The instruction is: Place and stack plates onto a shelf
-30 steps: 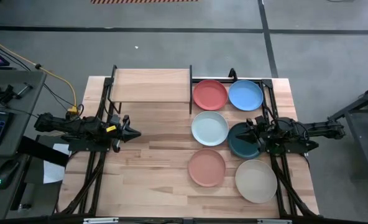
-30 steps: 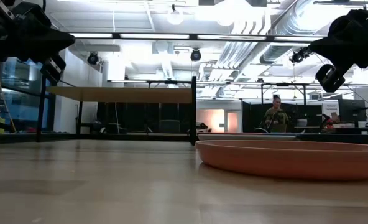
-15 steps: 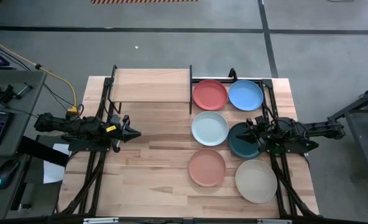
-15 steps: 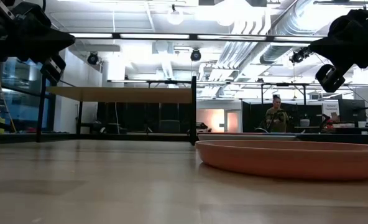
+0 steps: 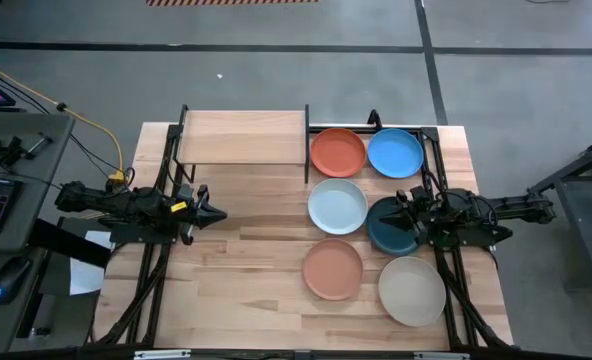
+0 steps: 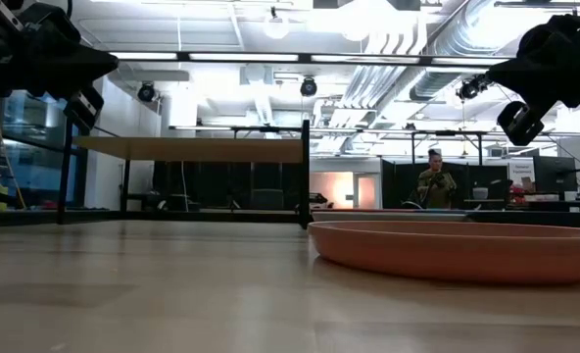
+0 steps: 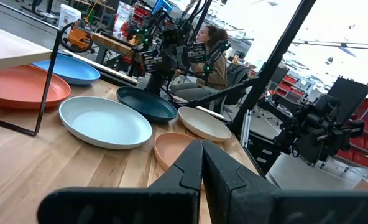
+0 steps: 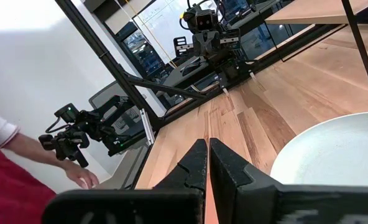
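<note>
the left gripper hangs over bare wood at the nine o'clock side of the table, its fingers pinched together with nothing between them, pointing toward three o'clock. the right gripper sits at the three o'clock side, fingers likewise pressed narrow and empty, above the near rim of the dark teal plate and pointing toward nine. outward from it lie the other plates, all flat on the table in two columns: the pale mint plate just beside the teal one toward nine o'clock, the red plate and the blue plate toward twelve, the salmon plate and the cream plate toward six. the shelf stands at about eleven o'clock, its board bare, so no plate has been placed yet. how high the right gripper hangs over the teal plate is hard to judge from above; the low view suggests it is well up. the risks from here look like this: with fingers this narrow a descent would press on the plate and skid it into the mint one, and a shallow rim gives little to pinch, so a plate could tip or slip out on the way across. the shelf's black post stands right against the red plate and could catch a carried plate.
</note>
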Robot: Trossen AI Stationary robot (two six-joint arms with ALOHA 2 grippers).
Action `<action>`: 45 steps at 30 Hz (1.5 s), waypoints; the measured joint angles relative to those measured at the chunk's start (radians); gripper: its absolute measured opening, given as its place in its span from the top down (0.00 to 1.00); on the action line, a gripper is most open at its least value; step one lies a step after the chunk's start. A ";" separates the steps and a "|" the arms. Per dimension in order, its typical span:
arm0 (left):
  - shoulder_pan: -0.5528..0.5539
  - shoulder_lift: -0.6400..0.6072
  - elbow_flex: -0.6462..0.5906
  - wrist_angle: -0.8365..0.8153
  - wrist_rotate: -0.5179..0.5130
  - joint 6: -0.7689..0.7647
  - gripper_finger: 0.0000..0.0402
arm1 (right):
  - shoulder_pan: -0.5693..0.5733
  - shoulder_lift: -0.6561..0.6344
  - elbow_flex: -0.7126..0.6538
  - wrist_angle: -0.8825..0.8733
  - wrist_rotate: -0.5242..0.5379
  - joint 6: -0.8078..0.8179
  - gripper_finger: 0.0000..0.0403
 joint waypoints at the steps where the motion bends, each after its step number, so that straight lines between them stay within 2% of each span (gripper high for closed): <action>1: 0.000 0.000 0.000 0.000 0.000 0.000 1.00 | 0.000 0.000 0.000 0.000 0.000 0.000 1.00; 29: 0.000 0.000 0.000 0.000 0.000 0.000 1.00 | 0.000 0.000 0.000 0.006 0.018 0.000 1.00; 31: 0.000 0.000 0.000 0.000 0.000 0.000 1.00 | 0.000 0.000 0.000 0.038 0.088 0.019 1.00; 33: 0.000 0.000 0.000 0.000 0.000 0.000 1.00 | 0.000 0.000 0.000 0.109 0.186 0.118 1.00; 36: 0.000 0.000 0.000 0.000 0.000 0.000 1.00 | 0.000 -0.001 0.000 0.223 0.397 0.317 1.00; 40: 0.000 0.000 0.000 0.000 0.000 0.000 1.00 | 0.000 0.015 0.000 0.293 0.675 0.367 1.00; 42: 0.000 0.000 0.000 0.000 0.000 0.000 1.00 | -0.001 0.034 0.001 0.345 0.729 0.413 1.00; 45: 0.000 0.001 0.000 0.000 0.000 0.000 1.00 | 0.000 0.092 0.039 0.350 0.723 0.413 1.00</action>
